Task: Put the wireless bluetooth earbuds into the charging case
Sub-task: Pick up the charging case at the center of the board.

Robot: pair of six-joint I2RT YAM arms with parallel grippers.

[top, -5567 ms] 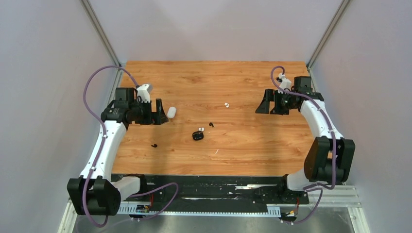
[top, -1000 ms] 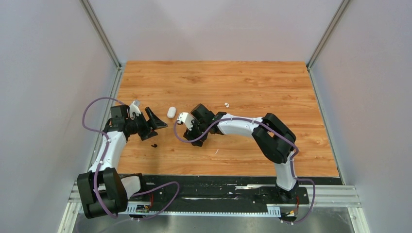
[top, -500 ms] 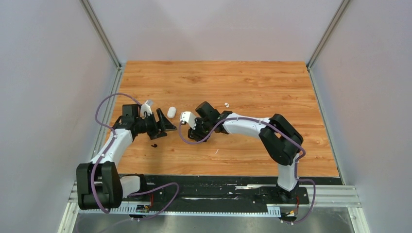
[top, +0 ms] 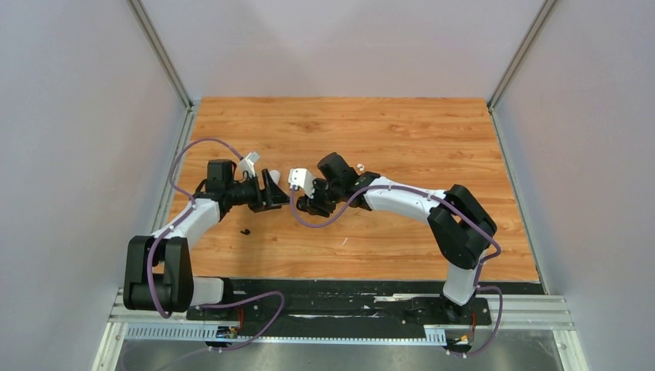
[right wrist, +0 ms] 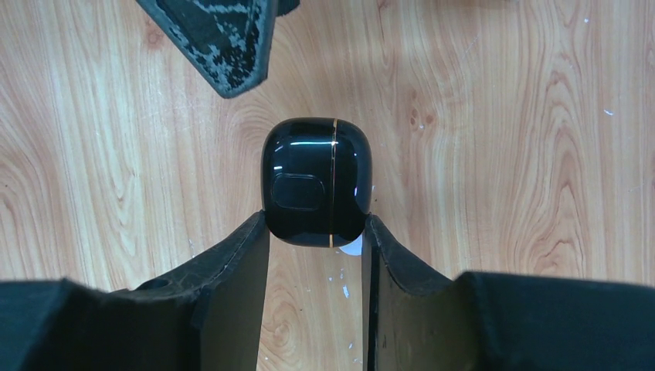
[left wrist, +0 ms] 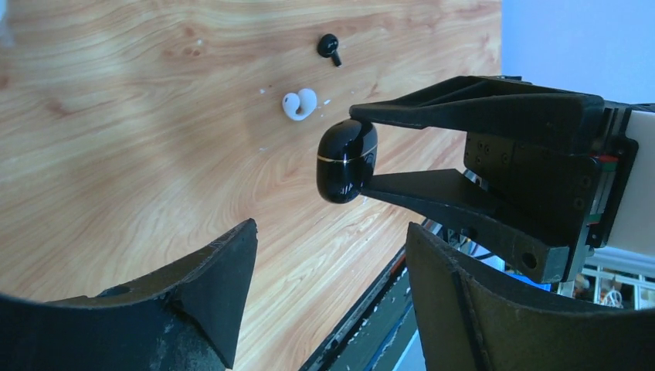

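My right gripper [right wrist: 315,222] is shut on a glossy black charging case [right wrist: 317,182] with a thin gold seam; its lid is closed, and it is held just above the wood. In the left wrist view the case [left wrist: 346,160] sits between the right fingers [left wrist: 432,193]. My left gripper [left wrist: 330,232] is open and empty, facing the case a short way off; it also shows in the top view [top: 276,195]. A white earbud [left wrist: 299,103] and a black earbud [left wrist: 328,45] lie on the table beyond the case. Another black earbud [top: 246,231] lies near the left arm.
A white case [top: 272,175] lies just behind the left gripper. A small white earbud [top: 360,166] lies behind the right arm. One left finger [right wrist: 220,39] juts into the right wrist view. The black rail [top: 340,297] runs along the near table edge.
My right gripper has moved left and toward the near edge and lifted the black case. My left gripper has swung right and back, and now faces the case closely.
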